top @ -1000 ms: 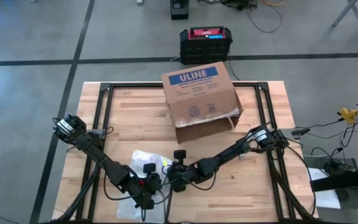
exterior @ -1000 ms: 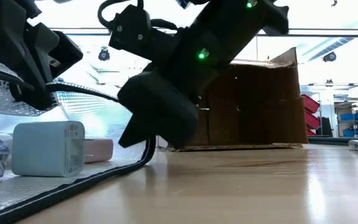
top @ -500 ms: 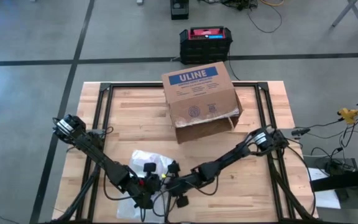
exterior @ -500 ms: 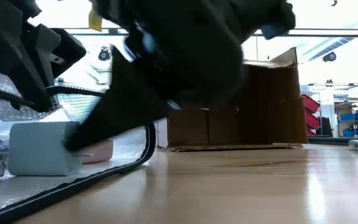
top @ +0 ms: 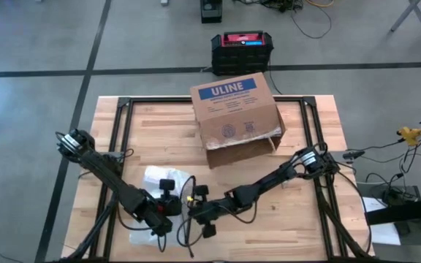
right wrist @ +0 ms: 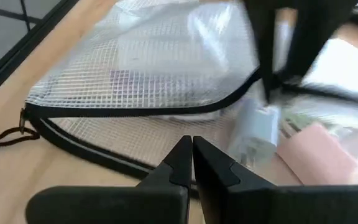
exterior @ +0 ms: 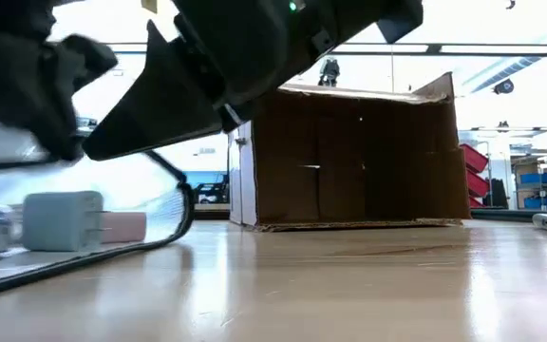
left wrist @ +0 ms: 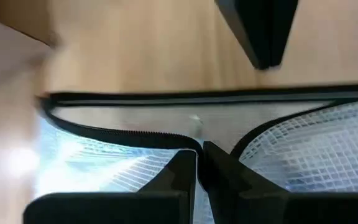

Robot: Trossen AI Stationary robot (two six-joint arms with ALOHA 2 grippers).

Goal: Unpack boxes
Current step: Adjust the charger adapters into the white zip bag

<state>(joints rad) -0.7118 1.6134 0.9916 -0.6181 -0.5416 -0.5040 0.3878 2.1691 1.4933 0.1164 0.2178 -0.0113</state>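
The brown ULINE cardboard box (top: 236,117) lies on its side at the table's far middle, its open end (exterior: 349,157) facing the near edge. A clear mesh zip bag (top: 152,179) lies near the left front, its mouth open, with a white charger (exterior: 63,220) and a pink item (exterior: 122,226) inside. My left gripper (left wrist: 197,158) is shut on the bag's black zipper edge. My right gripper (right wrist: 191,144) is shut and points into the bag's mouth from the right. My left gripper pinches the bag's black zipper edge (left wrist: 166,138) at the mouth between its two fingers, holding that upper layer raised while the bag's bottom lies on the table. My right gripper has its shut fingers (exterior: 131,133) at the bag's mouth; whether they touch the edge I cannot tell.
A black-and-red case (top: 242,45) stands on the floor beyond the far edge. A thin black cord (top: 185,223) trails on the wood near the grippers. Bare wood shows at the table's right and near side (exterior: 397,285).
Both grippers have moved toward the table's left. The right one has risen and turned so its fingers point at the bag's mouth. The left one has dragged the bag leftward along the table, and the bag's contents slid with it.
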